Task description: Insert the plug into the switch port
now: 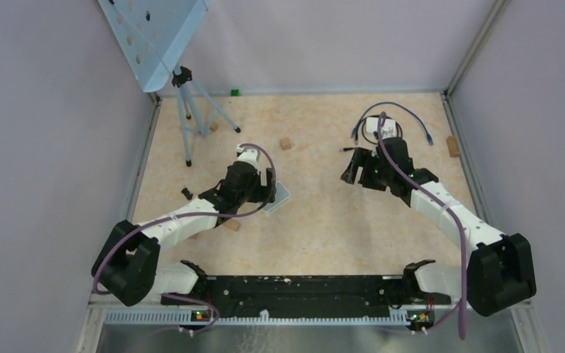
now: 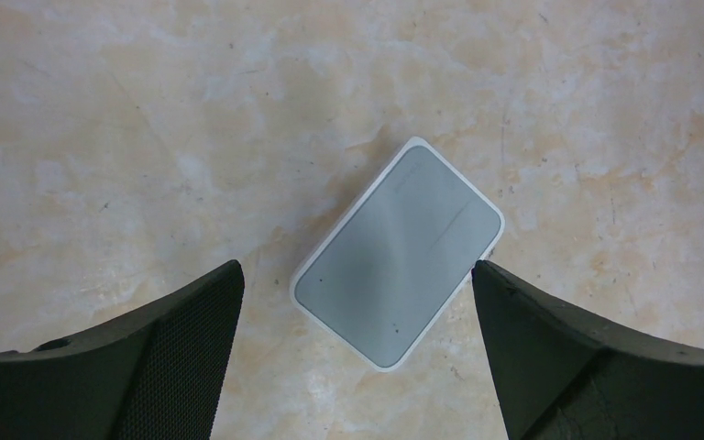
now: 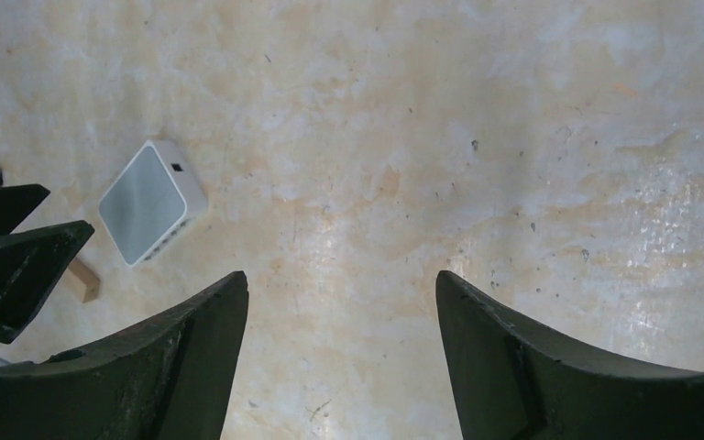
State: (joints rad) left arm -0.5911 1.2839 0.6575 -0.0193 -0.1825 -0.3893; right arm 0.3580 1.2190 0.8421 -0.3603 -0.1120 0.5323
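Note:
The switch [image 2: 399, 252] is a small flat box with a grey top and white rim, lying on the table. My left gripper [image 2: 356, 275] hangs open over it, the box's near end between the fingertips and the right fingertip [image 2: 500, 284] close to its edge. From above, the switch [image 1: 280, 195] peeks out beside the left gripper [image 1: 271, 190]. The right wrist view shows the switch [image 3: 151, 202] far to the left, a dark port on its side. My right gripper [image 3: 339, 280] is open over bare table. The blue cable [image 1: 393, 109] with its plug [image 1: 354, 134] lies behind the right gripper [image 1: 351, 163].
A tripod [image 1: 185, 110] carrying a blue perforated panel [image 1: 151, 37] stands at the back left. Small wooden blocks [image 1: 285, 143] lie scattered, one [image 3: 81, 280] near the switch and one [image 1: 452, 145] by the right wall. A white box [image 1: 372, 126] sits by the cable.

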